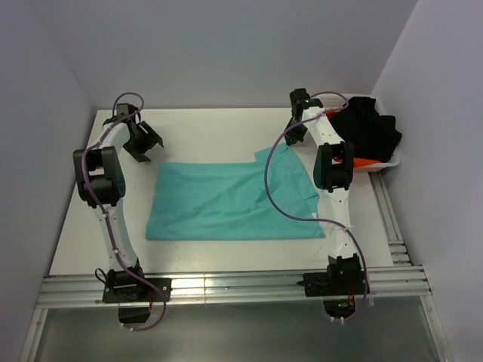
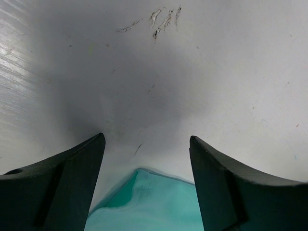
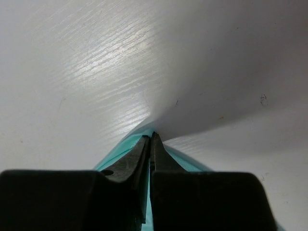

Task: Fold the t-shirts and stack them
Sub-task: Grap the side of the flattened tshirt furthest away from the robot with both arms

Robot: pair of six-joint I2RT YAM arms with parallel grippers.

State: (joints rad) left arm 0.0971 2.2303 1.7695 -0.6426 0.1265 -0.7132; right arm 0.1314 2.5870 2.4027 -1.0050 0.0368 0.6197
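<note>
A teal t-shirt (image 1: 226, 200) lies spread flat in the middle of the white table (image 1: 204, 128). My left gripper (image 1: 153, 151) is open and empty, just beyond the shirt's far left corner. In the left wrist view that corner (image 2: 154, 202) shows between the spread fingers (image 2: 62, 187), below the gripper's (image 2: 147, 137) tips. My right gripper (image 1: 289, 140) is shut on the shirt's far right corner, which is lifted slightly. In the right wrist view the gripper (image 3: 153, 137) pinches teal cloth (image 3: 118, 153) that shows on both sides of the closed fingers.
A white bin (image 1: 381, 162) stands at the far right of the table, holding a black garment (image 1: 368, 128) and something orange-red (image 1: 364, 161). Grey walls close in the left, back and right. Metal rails (image 1: 226, 286) run along the near edge.
</note>
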